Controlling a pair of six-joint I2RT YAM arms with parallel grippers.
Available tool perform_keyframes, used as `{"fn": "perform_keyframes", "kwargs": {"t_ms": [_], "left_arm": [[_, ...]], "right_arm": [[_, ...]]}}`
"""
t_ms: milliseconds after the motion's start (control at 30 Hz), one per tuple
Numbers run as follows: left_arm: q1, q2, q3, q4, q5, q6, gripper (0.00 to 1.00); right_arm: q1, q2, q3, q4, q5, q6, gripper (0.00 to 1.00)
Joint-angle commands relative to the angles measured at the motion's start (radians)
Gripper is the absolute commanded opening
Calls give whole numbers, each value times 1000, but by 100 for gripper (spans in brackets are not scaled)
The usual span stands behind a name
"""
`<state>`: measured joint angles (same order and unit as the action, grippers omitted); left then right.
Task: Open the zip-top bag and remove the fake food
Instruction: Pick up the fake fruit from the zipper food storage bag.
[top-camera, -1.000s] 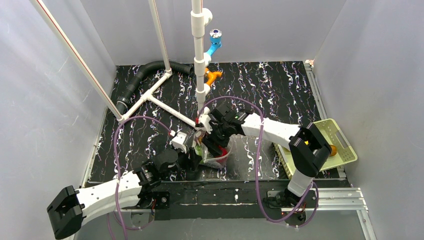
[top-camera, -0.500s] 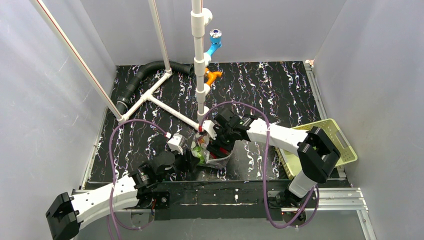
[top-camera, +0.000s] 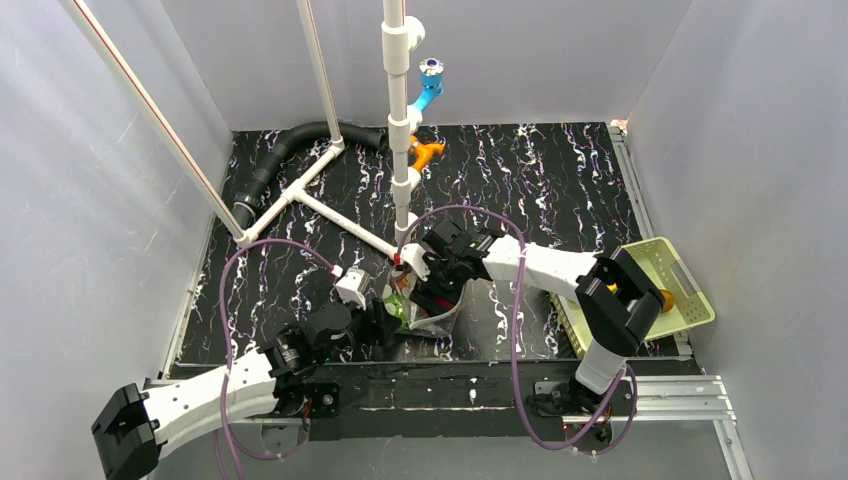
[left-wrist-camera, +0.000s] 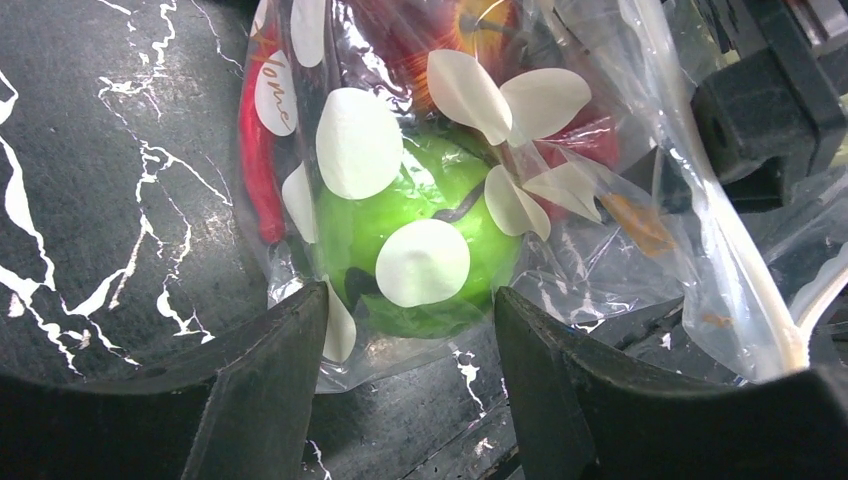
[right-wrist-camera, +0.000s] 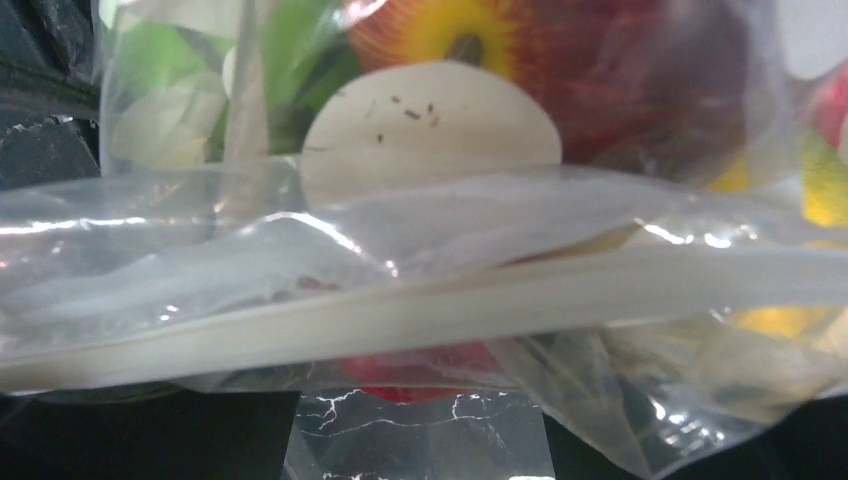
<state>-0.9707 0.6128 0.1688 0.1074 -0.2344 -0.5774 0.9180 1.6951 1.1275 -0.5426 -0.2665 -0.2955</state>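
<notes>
The zip-top bag (top-camera: 428, 318) lies near the table's front edge, between my two grippers. In the left wrist view the bag (left-wrist-camera: 620, 260) shows its white dots. The fake food inside it includes a green apple (left-wrist-camera: 420, 215), a red chili (left-wrist-camera: 255, 150) and a red-yellow apple (right-wrist-camera: 560, 70). My left gripper (left-wrist-camera: 410, 350) is open, with the bag's bottom edge lying between its fingertips (left-wrist-camera: 285, 350). My right gripper (right-wrist-camera: 420, 445) is open right at the bag's mouth. The pale zip strip (right-wrist-camera: 420, 310) runs across just in front of it.
A yellow-green mesh basket (top-camera: 690, 275) at the right edge holds an orange piece (top-camera: 666, 298). White pipes (top-camera: 400, 120), a black hose (top-camera: 290, 150), a blue fitting (top-camera: 430, 85) and an orange fitting (top-camera: 425, 152) stand at the back left. Grey walls enclose the table.
The right gripper has shifted a little left and nearer over the bag. The bag lies much as before, its green side still showing. The left arm's elbow has barely moved.
</notes>
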Motion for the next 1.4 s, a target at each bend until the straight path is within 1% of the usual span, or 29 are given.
{"fn": "perform_keyframes", "kwargs": {"t_ms": [0,300,633,667,733,767,800,900,1000,1100,1167,1233,1367], "left_arm": [[0,12,1,23,22,-10,59],[0,52,-11,89,60,-26,59],[0,125,-20,167,91,-40,56],[0,128,-19,167,92,-41,56],[0,127,-18,164,91,-40,56],[-1,125,-19,161,90,-40,56],[0,122,-20,156,88,-40,56],[0,99,-26,141,78,-46,56],[-1,68,-40,127,65,-53,56],[0,45,-51,117,57,-59,57],[0,32,-55,109,54,-63,58],[0,24,-54,100,50,-66,63],[0,17,-51,90,46,-73,70]], "right_arm": [[10,34,38,31,13,34,81],[13,44,26,92,36,115,84],[12,40,-3,158,67,168,82],[12,40,-8,163,69,168,80],[10,42,-12,168,72,168,73],[9,41,-13,168,70,167,69],[7,41,-14,168,70,165,62],[3,32,-13,166,69,155,48],[-6,9,-15,160,49,142,38],[-16,-20,-22,155,-5,128,28],[-23,-42,-24,144,-66,115,23],[-32,-59,-24,134,-129,106,20],[-62,-91,-27,120,-261,101,17]]}}
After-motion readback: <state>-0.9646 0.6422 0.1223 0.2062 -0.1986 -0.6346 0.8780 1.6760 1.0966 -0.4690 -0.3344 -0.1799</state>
